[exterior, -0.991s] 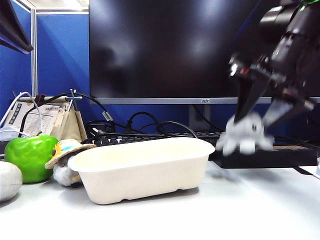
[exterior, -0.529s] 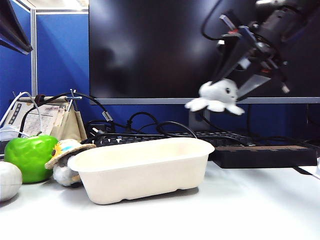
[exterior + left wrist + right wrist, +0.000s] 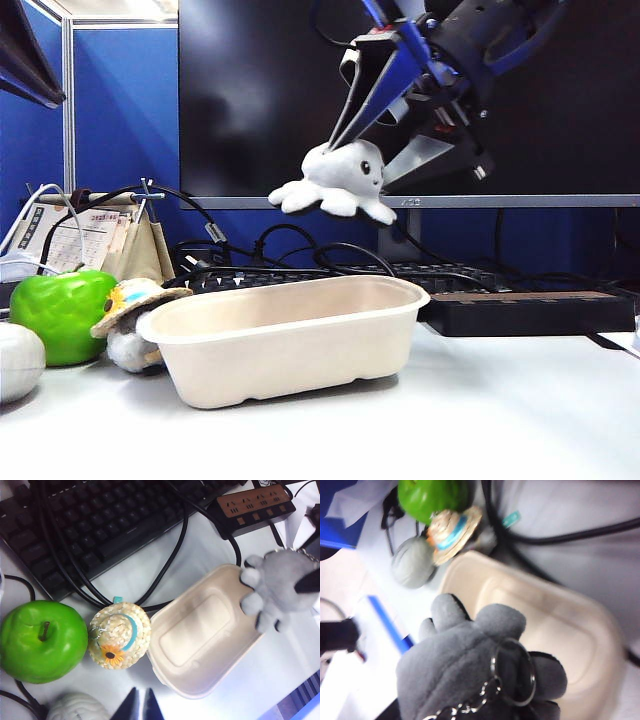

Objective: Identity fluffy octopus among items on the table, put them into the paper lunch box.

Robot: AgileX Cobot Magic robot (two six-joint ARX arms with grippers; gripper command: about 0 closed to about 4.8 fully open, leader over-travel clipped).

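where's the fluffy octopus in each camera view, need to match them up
Exterior view: fluffy octopus held in the right gripper, above the paper lunch box.
Left wrist view: octopus at the picture's right edge, over the box's end.
Right wrist view: octopus fills the foreground, keyring showing.
Shared landmark: the paper lunch box, seen in all three.

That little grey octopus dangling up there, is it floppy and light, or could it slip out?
Probably soft and light: the fluffy octopus hangs from the right gripper above the paper lunch box with its legs drooping. Its plush likely grips rather than slips. The left gripper waits, shut, high above the table.
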